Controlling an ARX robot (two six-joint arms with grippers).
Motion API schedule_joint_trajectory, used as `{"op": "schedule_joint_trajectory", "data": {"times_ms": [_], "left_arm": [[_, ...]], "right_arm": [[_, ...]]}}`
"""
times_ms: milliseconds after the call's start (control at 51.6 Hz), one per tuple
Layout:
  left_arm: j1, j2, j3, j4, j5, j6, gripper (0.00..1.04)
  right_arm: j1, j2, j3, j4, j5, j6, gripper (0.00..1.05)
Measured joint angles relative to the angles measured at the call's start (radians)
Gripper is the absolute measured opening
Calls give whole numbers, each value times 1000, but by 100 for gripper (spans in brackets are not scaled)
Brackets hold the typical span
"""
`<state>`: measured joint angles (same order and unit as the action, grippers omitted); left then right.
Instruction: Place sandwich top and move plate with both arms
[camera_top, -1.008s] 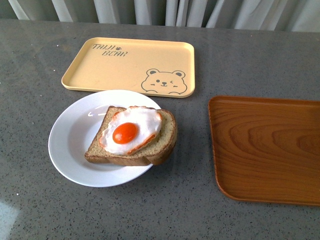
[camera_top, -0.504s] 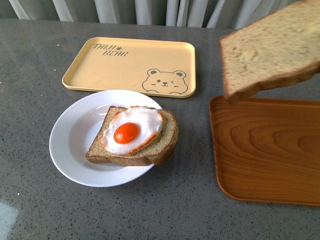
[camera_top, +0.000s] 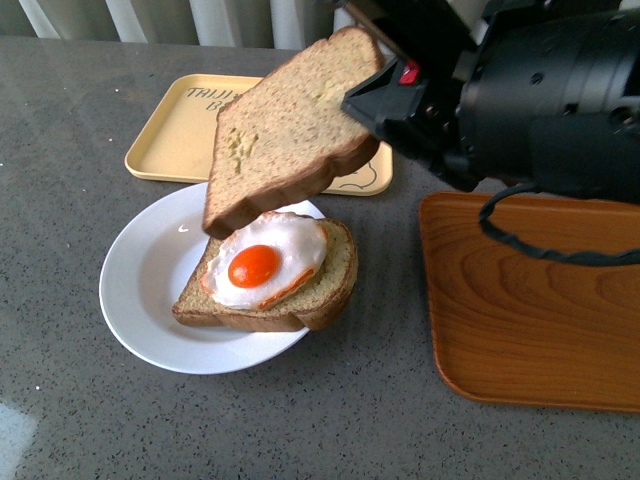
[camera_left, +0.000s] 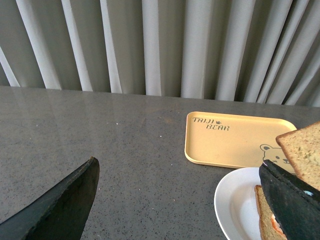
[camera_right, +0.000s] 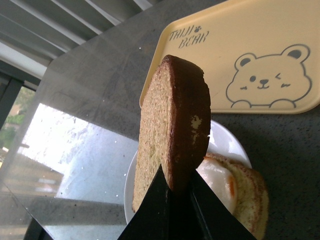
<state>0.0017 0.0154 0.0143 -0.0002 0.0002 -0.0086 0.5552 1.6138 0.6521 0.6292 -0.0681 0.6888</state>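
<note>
The sandwich top (camera_top: 290, 125), a plain brown slice, hangs tilted in the air just above the egg slice (camera_top: 268, 272), which lies on the white plate (camera_top: 140, 275). My right gripper (camera_top: 372, 100) is shut on the sandwich top's right edge; in the right wrist view its gripper (camera_right: 172, 187) pinches the slice (camera_right: 172, 125) edge-on over the plate (camera_right: 225, 142). My left gripper (camera_left: 180, 200) is open and empty, held back and high, with the plate (camera_left: 235, 205) ahead to its right. Its fingers (camera_left: 65, 200) frame that view, and the sandwich top's corner (camera_left: 302, 152) shows there.
A yellow bear tray (camera_top: 180, 135) lies behind the plate, partly hidden by the held slice. A brown wooden tray (camera_top: 530, 300) lies at the right, under my right arm (camera_top: 550, 95). Grey curtains hang behind the table's far edge.
My right arm has come in from the right, carrying the sandwich top leftward and lower, from above the wooden tray to just over the egg slice. The plate has not moved.
</note>
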Motion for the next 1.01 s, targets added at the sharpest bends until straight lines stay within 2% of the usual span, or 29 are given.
{"op": "schedule_joint_trajectory", "data": {"times_ms": [291, 659, 1008], "left_arm": [[0, 0, 0, 0, 0, 0, 96], [0, 0, 0, 0, 0, 0, 96], [0, 0, 0, 0, 0, 0, 96]], "right_arm": [[85, 137, -3, 114, 82, 50, 2], [120, 262, -6, 187, 155, 81, 2], [143, 273, -50, 214, 185, 90, 2]]}}
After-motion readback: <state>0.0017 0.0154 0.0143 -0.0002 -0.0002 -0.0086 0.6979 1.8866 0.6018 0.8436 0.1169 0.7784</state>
